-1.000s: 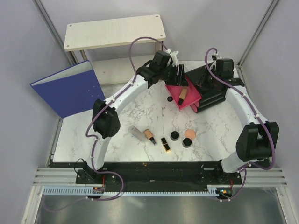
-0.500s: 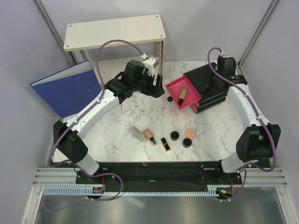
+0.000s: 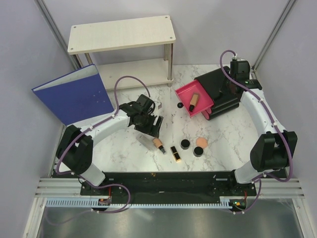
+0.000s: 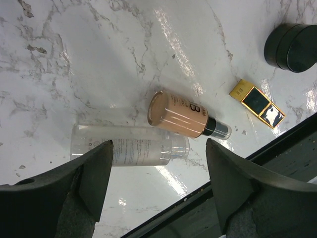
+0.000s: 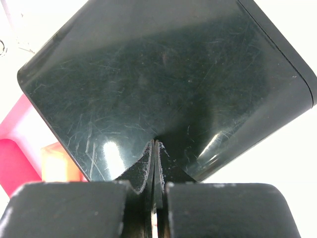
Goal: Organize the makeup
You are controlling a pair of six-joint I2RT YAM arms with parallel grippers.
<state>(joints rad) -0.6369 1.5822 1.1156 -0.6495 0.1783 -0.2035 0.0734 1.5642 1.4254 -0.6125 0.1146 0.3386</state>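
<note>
The left gripper has swung from the drawer at 1 o'clock, where one peach tube lies, down to 7 o'clock. Its fingers are spread above the second tube and a clear bottle — likely the next pick. The right gripper — pressed together — sits at the organizer.

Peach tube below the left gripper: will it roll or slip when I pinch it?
Probably rolls: the peach tube is a round cylinder lying on its side on glossy marble. Its body looks smooth and shiny, so it may slip in the open left gripper. The clear bottle lies right beside its base, so a push would likely nudge that too.
</note>
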